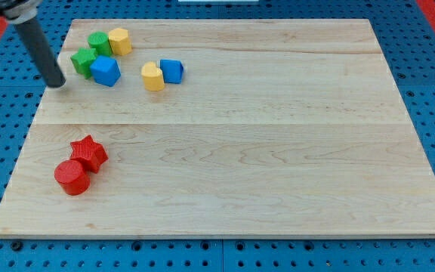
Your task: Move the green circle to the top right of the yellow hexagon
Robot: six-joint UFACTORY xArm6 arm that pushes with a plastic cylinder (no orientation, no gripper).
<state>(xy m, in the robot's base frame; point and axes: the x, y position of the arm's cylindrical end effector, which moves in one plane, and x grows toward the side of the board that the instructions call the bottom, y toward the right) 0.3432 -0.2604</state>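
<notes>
The green circle [99,41] sits near the board's top left, touching the left side of the yellow hexagon [119,40]. A green star [83,60] lies just below and left of the circle, with a blue block [106,71] to the star's right. My tip [57,84] rests on the board to the left of the green star, a short gap away, and below and left of the green circle. The rod slants up towards the view's top left.
A yellow heart [152,76] and a second blue block [171,71] touch each other right of the cluster. A red star [89,153] and a red circle [72,177] sit together at the lower left. The wooden board [278,151] lies on a blue pegboard.
</notes>
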